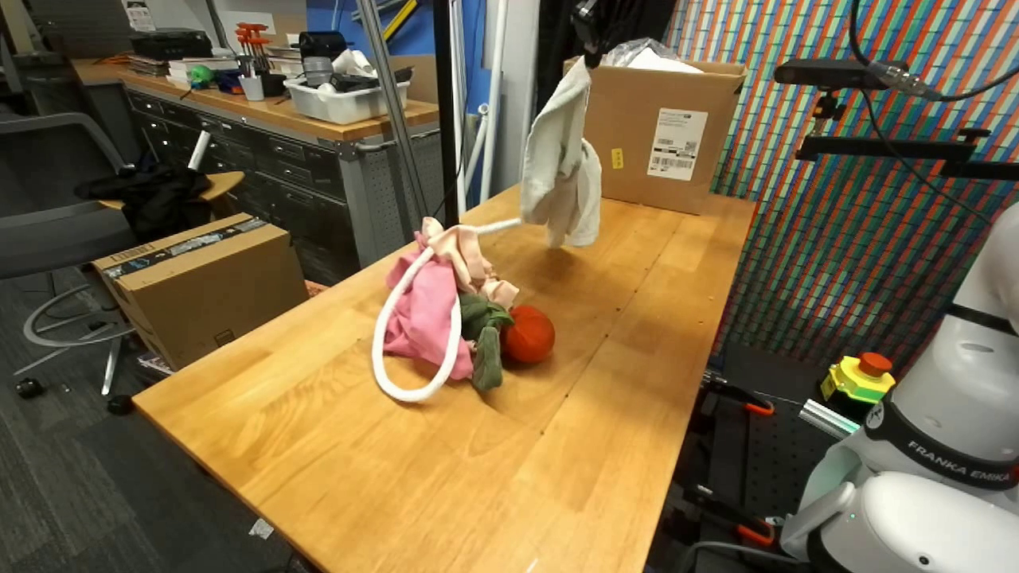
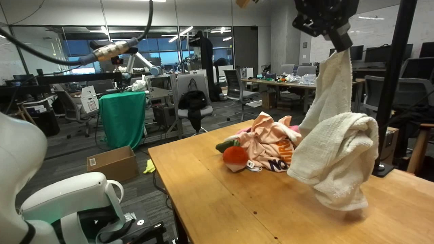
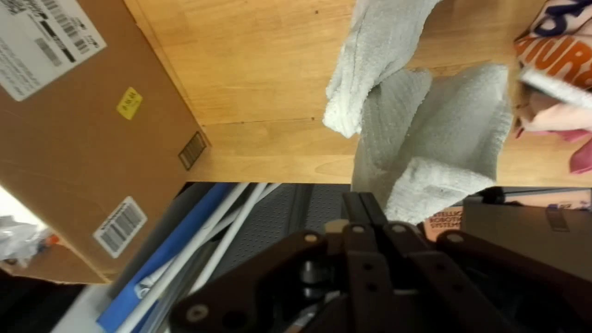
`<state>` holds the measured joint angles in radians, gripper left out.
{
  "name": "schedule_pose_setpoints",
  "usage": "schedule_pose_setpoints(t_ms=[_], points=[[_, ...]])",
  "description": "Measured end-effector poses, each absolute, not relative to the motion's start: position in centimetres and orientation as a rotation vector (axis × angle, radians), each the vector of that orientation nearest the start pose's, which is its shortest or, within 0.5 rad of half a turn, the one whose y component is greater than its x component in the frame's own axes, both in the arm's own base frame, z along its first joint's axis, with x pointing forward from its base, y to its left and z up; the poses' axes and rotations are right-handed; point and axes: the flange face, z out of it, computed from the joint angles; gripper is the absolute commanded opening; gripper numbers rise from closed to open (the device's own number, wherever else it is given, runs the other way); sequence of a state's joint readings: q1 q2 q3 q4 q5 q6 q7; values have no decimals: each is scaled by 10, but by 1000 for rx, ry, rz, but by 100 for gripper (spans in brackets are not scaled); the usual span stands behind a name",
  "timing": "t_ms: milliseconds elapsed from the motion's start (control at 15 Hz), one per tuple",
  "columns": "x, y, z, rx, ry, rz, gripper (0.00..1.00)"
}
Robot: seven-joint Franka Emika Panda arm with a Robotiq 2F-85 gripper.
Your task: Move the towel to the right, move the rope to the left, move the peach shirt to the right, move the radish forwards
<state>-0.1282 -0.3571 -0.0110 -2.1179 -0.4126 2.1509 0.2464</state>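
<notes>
The towel (image 1: pixel 561 159), white and limp, hangs in the air from my gripper (image 1: pixel 591 60), whose fingers are shut on one end of it. In an exterior view the lower folds of the towel (image 2: pixel 334 162) dangle close over the tabletop. A white rope (image 1: pixel 413 394) loops across the pile and runs behind the towel. The peach shirt (image 2: pixel 264 142), with orange and dark lettering, lies crumpled in that pile. Beside it rests the red radish (image 1: pixel 529 334) with its green leafy top. In the wrist view, the shirt (image 3: pixel 564 118) shows only at the right edge, and the radish is out of view.
A pink cloth (image 1: pixel 426 310) lies under the rope loop. At one end of the wooden table (image 1: pixel 446 469) stands a large cardboard box (image 1: pixel 637 143), also seen in the wrist view. A black post (image 2: pixel 395 74) rises at the table edge near the towel.
</notes>
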Motion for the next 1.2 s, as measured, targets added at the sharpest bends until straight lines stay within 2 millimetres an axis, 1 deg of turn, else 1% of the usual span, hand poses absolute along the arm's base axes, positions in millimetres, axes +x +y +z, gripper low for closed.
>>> schedule_pose_setpoints(t_ms=[133,267,400,533,667,800,933,1133,1200], points=[[459,-108,620,-3396,535,-771,2],[442,-136,631,-3376,679,-802,3],[426,-169,638,-3347,816,-812,2],[410,-204,641,-3315,946,-820,2],[396,-234,640,-3288,1059,-828,2],[384,-259,635,-3269,1154,-830,2],[375,-279,629,-3254,1234,-833,2],[370,-299,617,-3238,1336,-828,1],[370,-304,613,-3235,1372,-821,27]])
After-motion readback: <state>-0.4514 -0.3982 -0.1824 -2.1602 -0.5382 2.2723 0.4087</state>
